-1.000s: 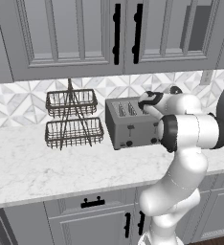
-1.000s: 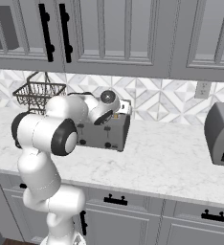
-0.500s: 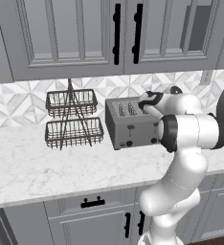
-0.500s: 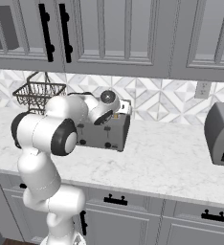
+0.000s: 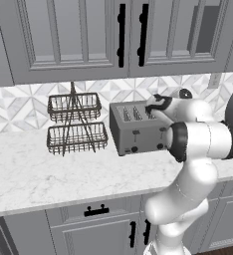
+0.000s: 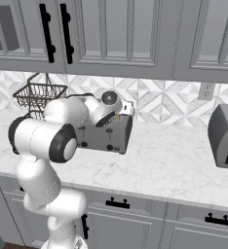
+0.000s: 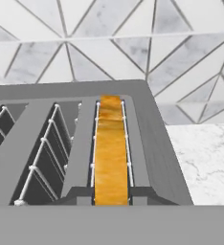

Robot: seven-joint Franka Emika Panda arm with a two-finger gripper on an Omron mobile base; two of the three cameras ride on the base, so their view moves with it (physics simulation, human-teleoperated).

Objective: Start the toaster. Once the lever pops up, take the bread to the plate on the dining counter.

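i'm holding my open pincer (image 5: 152,104) over the toaster (image 5: 136,131)'s right slot, lining up on the bread (image 7: 111,153) sitting down in it.

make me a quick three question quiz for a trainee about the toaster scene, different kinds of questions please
1. True or false: the bread sits in a slot of the toaster.
2. What stands left of the toaster in the left base view? A) wire basket rack B) kettle C) plate
3. Fill in: the tool hovers over the toaster's ____.

Key: 1 true; 2 A; 3 top.
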